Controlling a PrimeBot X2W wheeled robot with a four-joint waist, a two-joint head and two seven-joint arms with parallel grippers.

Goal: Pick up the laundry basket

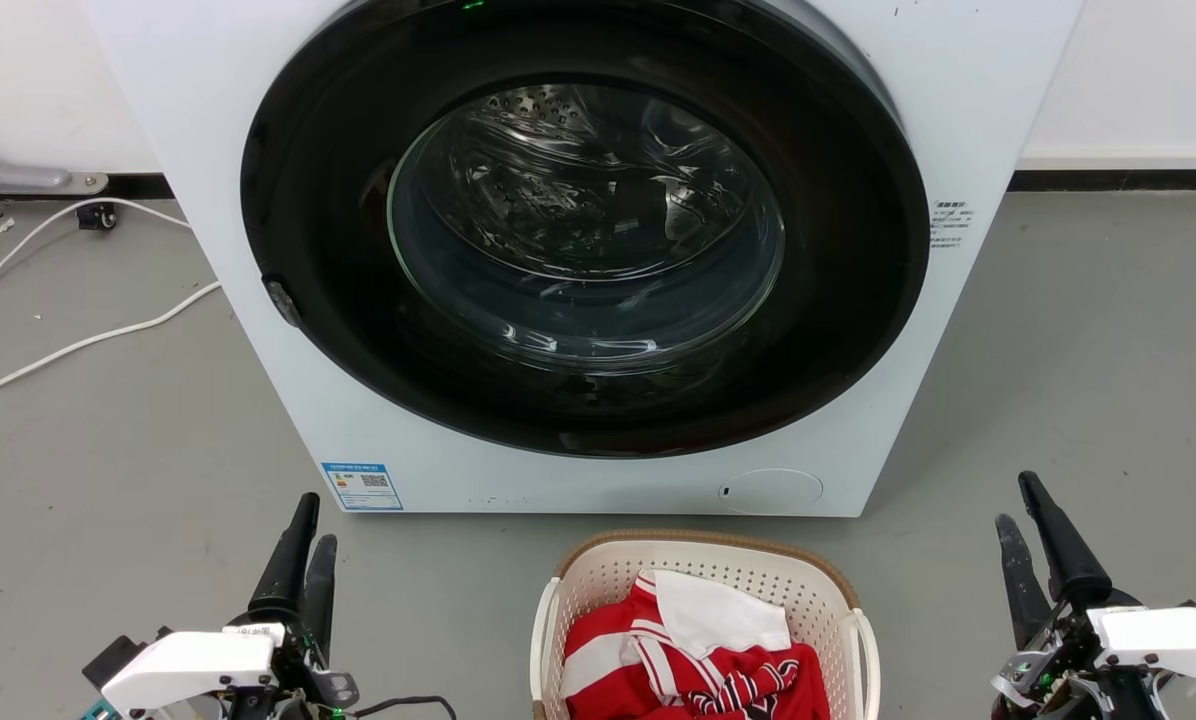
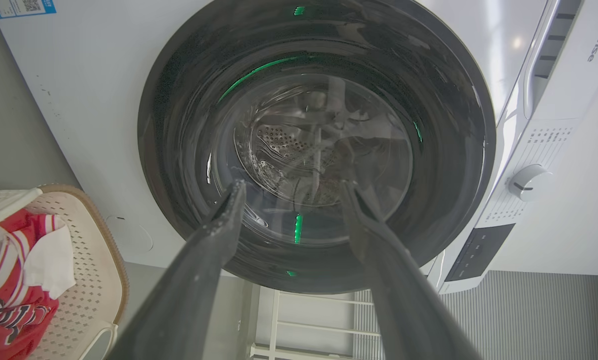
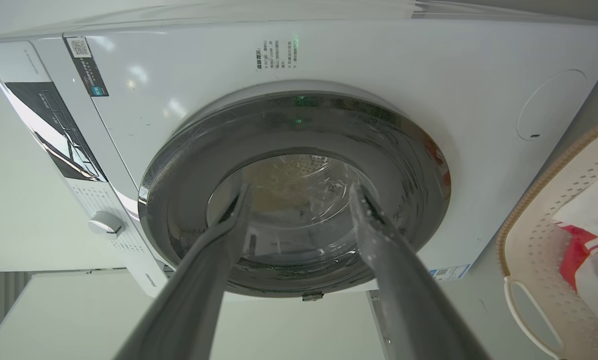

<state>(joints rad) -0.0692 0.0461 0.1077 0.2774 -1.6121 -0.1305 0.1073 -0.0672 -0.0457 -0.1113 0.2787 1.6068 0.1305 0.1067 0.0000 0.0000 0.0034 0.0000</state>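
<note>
Head view: floor (image 1: 438,620) separates laundry basket (image 1: 598,585) from left pincer (image 1: 316,520) and right pincer (image 1: 1015,500), both spread wide, empty.

Laundry basket (image 1: 608,577) on floor (image 1: 108,470) before washing machine (image 1: 208,150), clothes (image 1: 698,670) inside — cable (image 1: 88,341) lying far left.

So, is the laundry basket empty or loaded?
Loaded: the laundry basket holds red-and-white clothing, seen in the head view.
</note>
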